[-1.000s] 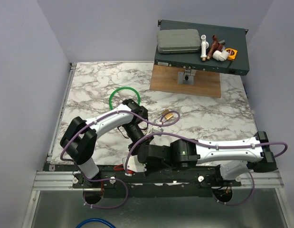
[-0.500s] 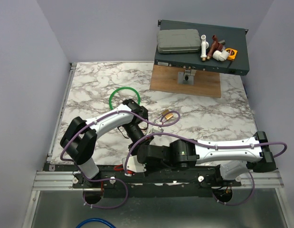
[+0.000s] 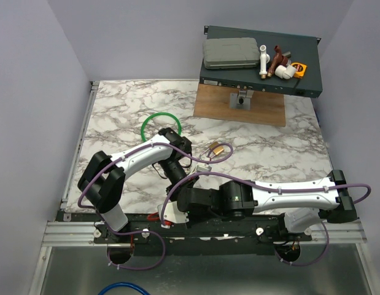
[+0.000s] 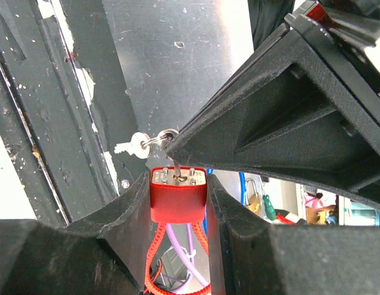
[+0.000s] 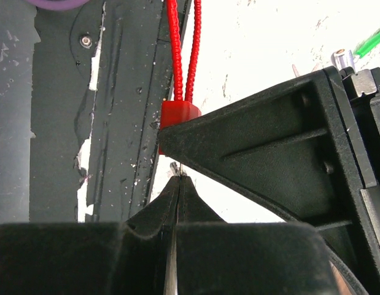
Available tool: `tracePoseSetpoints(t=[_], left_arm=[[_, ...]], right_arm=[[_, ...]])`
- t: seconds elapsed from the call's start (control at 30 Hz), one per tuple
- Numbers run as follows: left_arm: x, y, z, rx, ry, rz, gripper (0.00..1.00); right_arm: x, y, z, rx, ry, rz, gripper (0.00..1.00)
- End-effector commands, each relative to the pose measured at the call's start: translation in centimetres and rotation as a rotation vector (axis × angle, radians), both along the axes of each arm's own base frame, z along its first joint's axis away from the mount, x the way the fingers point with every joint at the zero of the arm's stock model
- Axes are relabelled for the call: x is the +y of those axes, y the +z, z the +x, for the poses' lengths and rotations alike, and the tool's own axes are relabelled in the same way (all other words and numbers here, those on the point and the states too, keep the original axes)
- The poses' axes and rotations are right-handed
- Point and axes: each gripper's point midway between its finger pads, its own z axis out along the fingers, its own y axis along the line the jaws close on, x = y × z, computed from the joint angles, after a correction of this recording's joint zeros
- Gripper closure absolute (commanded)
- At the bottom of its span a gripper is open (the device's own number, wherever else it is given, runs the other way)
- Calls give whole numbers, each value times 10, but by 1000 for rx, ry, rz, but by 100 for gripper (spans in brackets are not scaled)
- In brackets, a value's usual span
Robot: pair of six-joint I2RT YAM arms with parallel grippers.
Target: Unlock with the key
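Far to the left the green loop (image 3: 159, 118) lay on the table (image 3: 269, 147), with no part in the work as far as I could see. At the near edge, over the dark base frame, my left gripper (image 4: 178, 192) had its jaws partly closed on the red block (image 4: 177, 208), pinching its two sides. The block's metal face was turned up and the red cord (image 4: 154, 258) trailed below it. Just left of that face a spare key (image 4: 131, 147) dangled from a small ring (image 4: 167, 134). The key (image 4: 176, 165) itself showed only as a thin metal stem between the block's face and my right gripper (image 5: 177, 183). Those jaws were squeezed fully together with the stem at their tips. I judged the blade to be at the keyhole or in it, but its depth was hidden by my fingers. In the right wrist view both strands of the cord ran into the block, so I took the lock to be fastened. Fetching the key and lining it up looked done. The turn, and freeing one end of the cord, were left. Further right the brass padlock (image 3: 218, 149) sat on the table, apart from both grippers.
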Motion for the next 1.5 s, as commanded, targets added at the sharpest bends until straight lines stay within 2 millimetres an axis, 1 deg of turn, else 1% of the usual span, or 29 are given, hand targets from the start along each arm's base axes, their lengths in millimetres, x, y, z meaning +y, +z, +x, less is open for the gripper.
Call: tracePoseSetpoints(t=[0.0,0.33,0.8,0.97,1.03,1.1,1.23,1.47], left_arm=[[-6,21,-1,28,21,-32,100],[-7,23,2,29,36,-36,100],[-5,21,7,34,54,-30,100],[-4,25,8,18,63,-48,100],[-2,27,6,11,62,-59,100],[1,29,2,-14,54,-84,100],[6,32,-1,-56,42,-106,100],[9,40,-4,-98,37,-149,100]], right_arm=[[18,14,-5,-1,18,73,99],[26,20,-7,-1,19,113,99],[39,36,-10,10,17,182,99],[32,26,-10,9,8,155,99],[29,26,-9,6,1,158,99],[27,28,-6,-1,-11,166,99],[25,38,-5,-5,-18,214,99],[19,54,-12,25,10,304,99]])
